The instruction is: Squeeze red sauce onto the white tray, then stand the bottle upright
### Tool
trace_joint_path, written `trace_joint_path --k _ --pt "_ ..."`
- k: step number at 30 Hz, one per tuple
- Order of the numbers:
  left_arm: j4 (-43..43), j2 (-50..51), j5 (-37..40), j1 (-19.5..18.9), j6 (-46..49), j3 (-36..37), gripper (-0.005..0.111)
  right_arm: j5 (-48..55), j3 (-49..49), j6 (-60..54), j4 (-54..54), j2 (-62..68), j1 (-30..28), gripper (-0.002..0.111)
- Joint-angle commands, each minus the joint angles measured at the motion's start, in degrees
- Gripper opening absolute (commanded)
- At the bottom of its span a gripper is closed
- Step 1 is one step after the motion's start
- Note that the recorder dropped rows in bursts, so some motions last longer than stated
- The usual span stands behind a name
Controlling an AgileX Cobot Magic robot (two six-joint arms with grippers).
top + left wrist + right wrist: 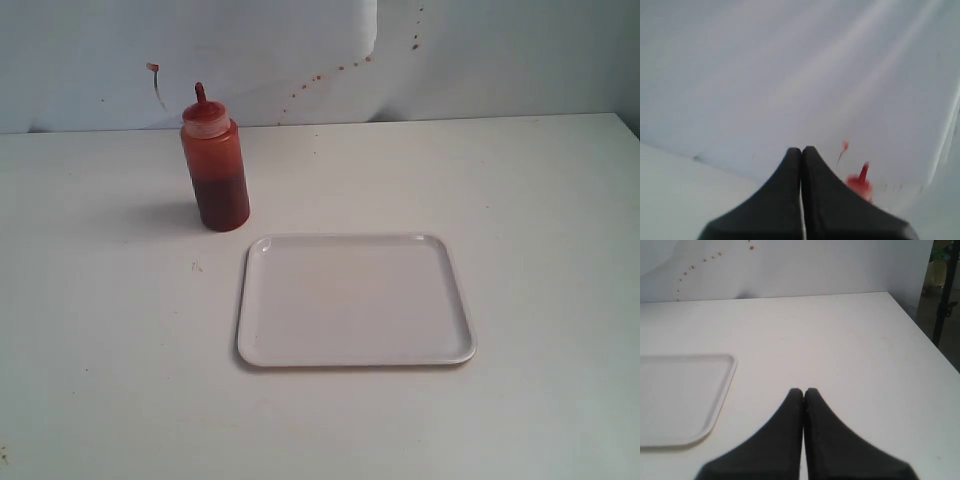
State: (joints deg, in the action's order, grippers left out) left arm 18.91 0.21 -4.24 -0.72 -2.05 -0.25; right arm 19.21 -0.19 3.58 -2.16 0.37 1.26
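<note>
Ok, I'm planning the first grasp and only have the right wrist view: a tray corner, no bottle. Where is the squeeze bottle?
Observer: The squeeze bottle stands upright on the table, just beyond the white tray's far left corner in the exterior view, not touching it.
Operator: Has anything been squeezed out yet?
Observer: No. The whole tray is bare, and the red sauce is inside the bottle.
Operator: And the left tool?
Observer: The left tool is shut and empty; its wrist view shows the bottle's nozzle beyond the tips.
</note>
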Motion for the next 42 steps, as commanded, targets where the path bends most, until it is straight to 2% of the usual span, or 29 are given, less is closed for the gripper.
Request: trace_joint_path --k 1,3,7,10,15,17,23,28,34,42 --pt "1.06 -0.21 -22.01 0.30 -11.40 0.25 0.000 -0.11 0.19 -0.17 0.13 -0.37 -0.30 0.000" --pt "-7.58 2.06 -30.83 0.30 -17.44 0.25 0.000 -0.11 0.19 -0.17 0.13 -0.37 -0.30 0.000" --pt "-17.66 14.50 -30.24 0.30 -20.43 -3.84 0.000 -0.11 0.19 -0.17 0.13 -0.37 -0.30 0.000" --pt "-25.17 31.11 -31.94 0.30 -21.91 -9.42 0.000 -0.11 0.19 -0.17 0.13 -0.37 -0.30 0.000" --pt "-47.71 59.88 -41.36 0.30 -29.82 -20.54 0.000 -0.11 0.19 -0.17 0.13 -0.37 -0.30 0.000" --pt "-52.70 69.56 -44.11 0.30 -31.01 -24.15 0.000 -0.11 0.19 -0.17 0.13 -0.37 -0.30 0.000" --pt "-58.61 93.76 -46.96 0.30 -30.42 -33.25 0.000 -0.11 0.19 -0.17 0.13 -0.37 -0.30 0.000" --pt "-62.07 105.66 -46.96 0.30 -30.28 -39.93 0.000 -0.11 0.19 -0.17 0.13 -0.37 -0.30 0.000" --pt "-62.34 112.19 -46.96 0.30 -30.28 -44.15 0.001 -0.11 0.19 -0.17 0.13 -0.37 -0.30 0.000" --pt "-60.65 114.09 -46.80 0.30 -29.98 -45.47 0.001 -0.11 0.19 -0.17 0.13 -0.37 -0.30 0.000"
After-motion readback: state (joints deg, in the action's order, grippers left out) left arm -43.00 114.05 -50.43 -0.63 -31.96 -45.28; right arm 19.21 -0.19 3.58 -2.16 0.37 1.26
